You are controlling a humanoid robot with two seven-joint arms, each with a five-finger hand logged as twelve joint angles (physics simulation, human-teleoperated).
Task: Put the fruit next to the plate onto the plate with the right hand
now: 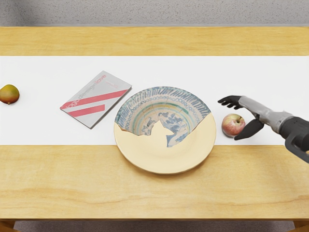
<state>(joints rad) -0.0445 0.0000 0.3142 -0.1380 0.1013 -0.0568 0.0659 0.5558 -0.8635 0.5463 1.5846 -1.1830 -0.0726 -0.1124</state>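
Far left, on the white runner [48, 72]: yellow-red fruit [8, 94]. Next, grey booklet [95, 99] with red stripes. Centre: patterned plate [164, 159]. Apple [233, 124] lies on the runner just right of the plate rim. Right hand [246, 116] just beside the apple, fingers spread, grasping nothing

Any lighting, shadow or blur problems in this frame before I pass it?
Head view: even, soft light, no glare, only faint shadows under the plate and apple. Same head view: the plate's blue pattern breaks off along a jagged edge into plain cream; the right hand looks sharp.
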